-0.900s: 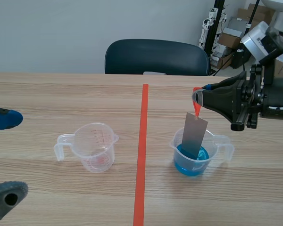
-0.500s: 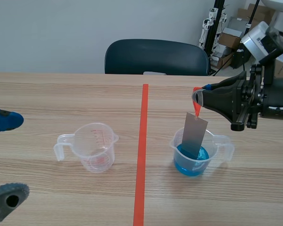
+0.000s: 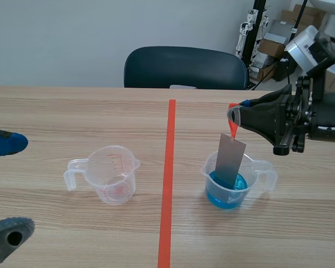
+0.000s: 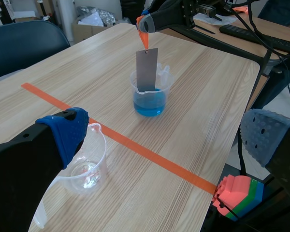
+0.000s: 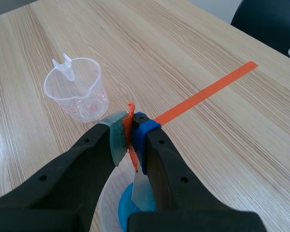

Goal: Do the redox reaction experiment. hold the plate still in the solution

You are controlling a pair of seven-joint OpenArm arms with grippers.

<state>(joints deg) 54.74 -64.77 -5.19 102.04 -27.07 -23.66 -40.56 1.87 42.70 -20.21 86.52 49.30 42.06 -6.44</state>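
Holding the grey plate (image 3: 230, 161) motionless in the blue solution (image 3: 228, 194) is the step in hand. Doing it well looks to call for no travel at all from the right arm: wrist locked, grip pressure constant, and the plate's lower edge under the liquid without scraping the wall of the clear cup (image 3: 266, 170). The plate hangs from an orange strip (image 3: 233, 127), so it can probably swing. Any twitch would likely show as a sway, which could tap the rim or tip the light cup. The plate stands in the cup with its bottom part dipped in the solution and its top leaning toward 1 o'clock. Whether it rests against the rim cannot be told. The cup sits on the tabletop (image 3: 72, 111) at about 4 o'clock from the middle of the scene view, near the red tape line on the right arm's side.

The right pincer (image 3: 234, 116) comes in from 3 o'clock, above the cup. It is closed tight on the orange strip, with its pads pressing that strip from both sides. As far as can be seen, it touches only the strip and not the metal. The left pincer (image 3: 6, 187) sits wide open at 9 o'clock, holding nothing, well apart from the empty cup (image 3: 113, 174) at 8 o'clock.
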